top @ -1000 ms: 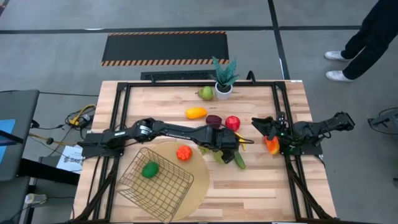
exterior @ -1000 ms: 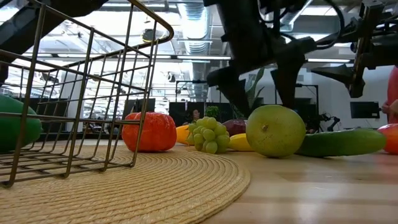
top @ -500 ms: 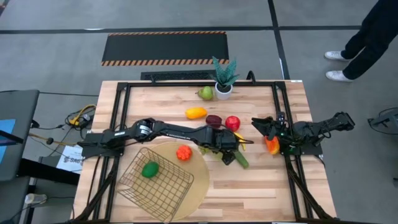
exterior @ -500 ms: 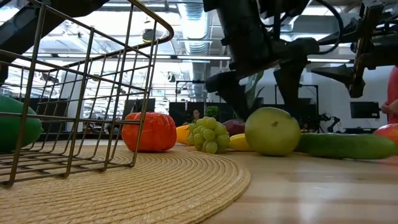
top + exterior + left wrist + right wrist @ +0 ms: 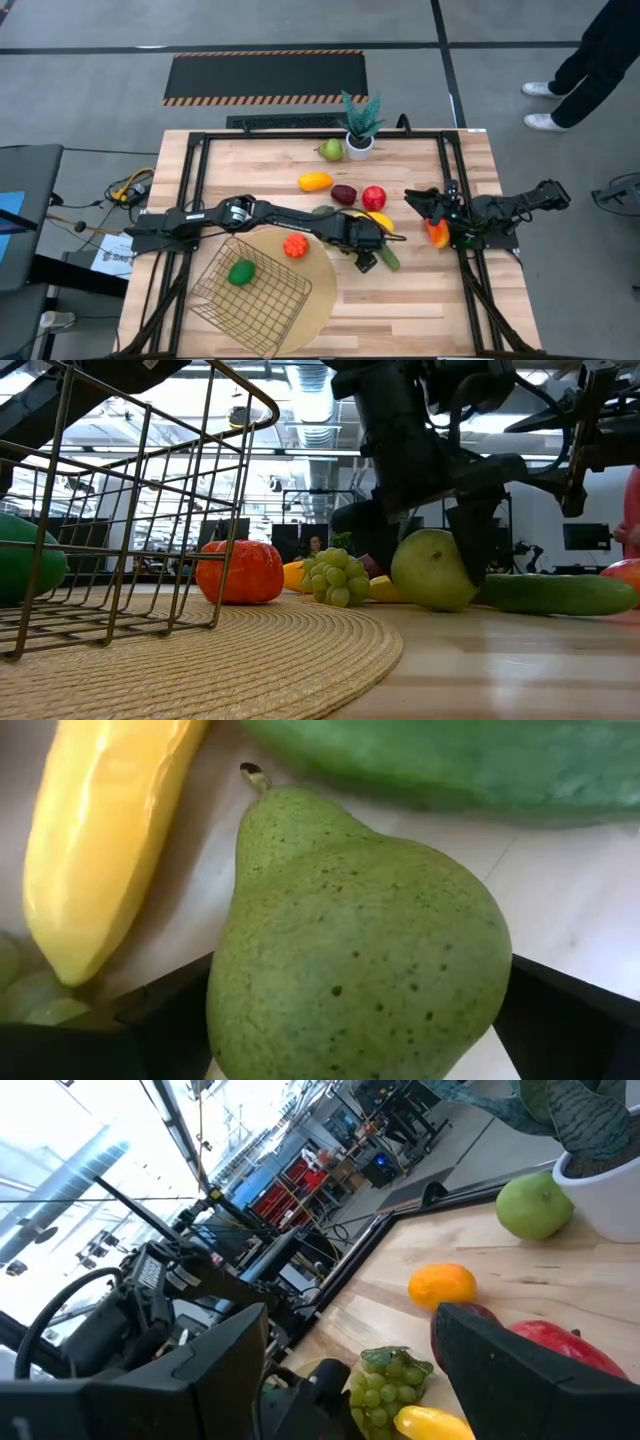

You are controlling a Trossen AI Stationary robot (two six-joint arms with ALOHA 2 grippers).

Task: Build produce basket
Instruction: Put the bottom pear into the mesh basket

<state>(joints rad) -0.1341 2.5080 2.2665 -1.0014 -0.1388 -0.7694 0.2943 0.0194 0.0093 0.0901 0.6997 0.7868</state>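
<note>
My left gripper [image 5: 366,258] is open and stands low over a green pear [image 5: 350,940] that lies on its side on the table, one finger on each side of its wide body. A yellow banana [image 5: 100,850], green grapes [image 5: 335,575] and a cucumber [image 5: 560,593] lie close around the pear. The golden wire basket [image 5: 250,290] sits on a round tan mat [image 5: 318,280] and holds one green fruit [image 5: 240,272]. A red-orange fruit [image 5: 295,245] rests on the mat beside it. My right gripper [image 5: 425,203] is open at the table's right side, near a red-orange mango [image 5: 437,233]. My left gripper comes down on the pear from above, with its fingers [image 5: 150,1020] level with the widest part [image 5: 470,980] of the pear on both sides. The pear rests on the table with its stem [image 5: 252,775] pointing away. I cannot tell whether the fingers touch it.
A red apple [image 5: 374,197], a dark fruit [image 5: 343,194], an orange-yellow fruit [image 5: 315,181] and a green fruit [image 5: 330,150] lie toward the far side. A spiky plant in a white pot [image 5: 360,130] stands at the far edge. A person's legs [image 5: 590,60] show beyond the table's far right corner.
My left gripper has moved toward the table's near edge and come down, so that its fingers, which hung above the pear, now stand on either side of it. The right arm has kept still.
</note>
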